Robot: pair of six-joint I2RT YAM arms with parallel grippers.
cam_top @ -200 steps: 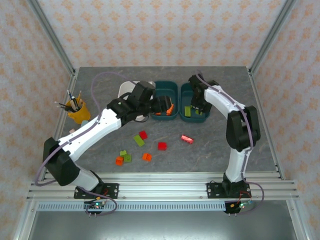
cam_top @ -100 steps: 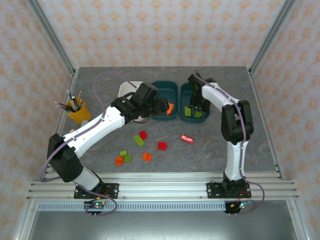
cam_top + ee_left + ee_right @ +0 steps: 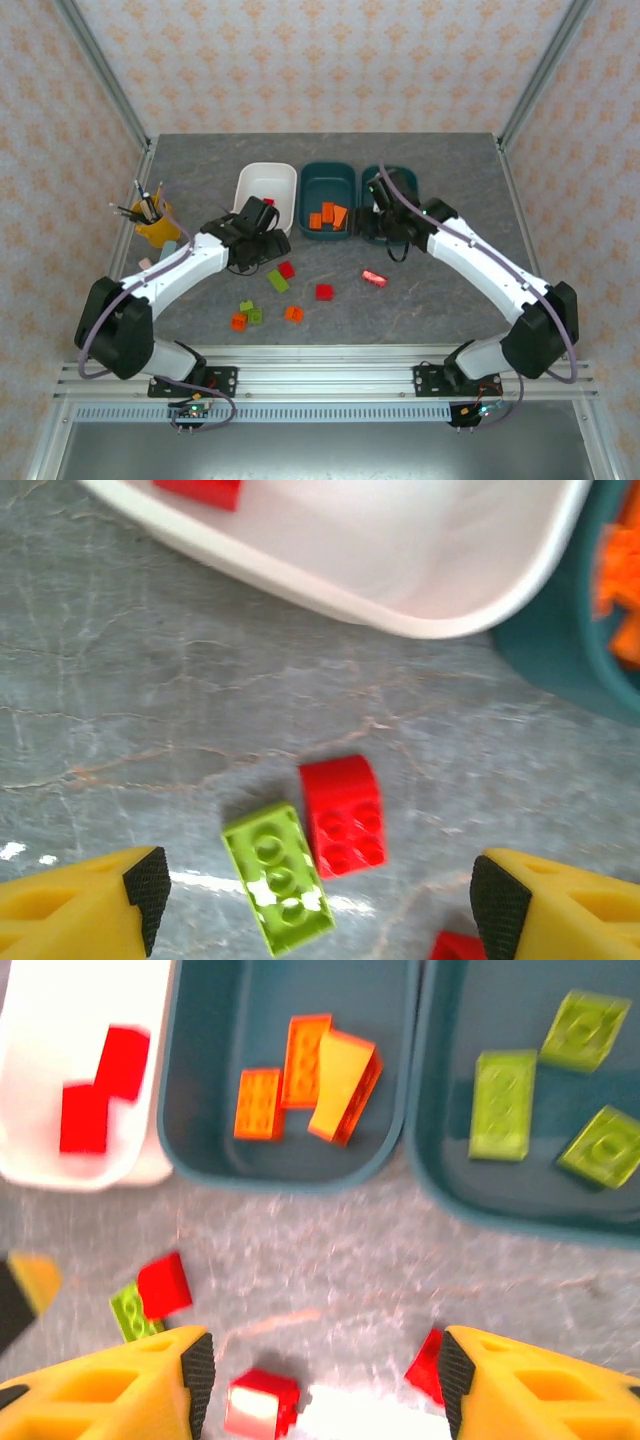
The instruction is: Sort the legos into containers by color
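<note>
Tubs point(image 3: 215, 1020) hold two red, three orange, three green legos point(image 3: 503, 1102); left hand point(image 3: 320, 905), right hand point(image 3: 322, 1385) gape.

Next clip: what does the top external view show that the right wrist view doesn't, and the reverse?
Top external, not right wrist: the yellow cup of pencils and a cluster of orange and lime bricks at the near left. Right wrist, not top external: three lime bricks in the right teal tub, largely hidden under the right gripper from above. Both: the white tub, the middle teal tub holding orange bricks, and a red brick beside a lime brick.
</note>
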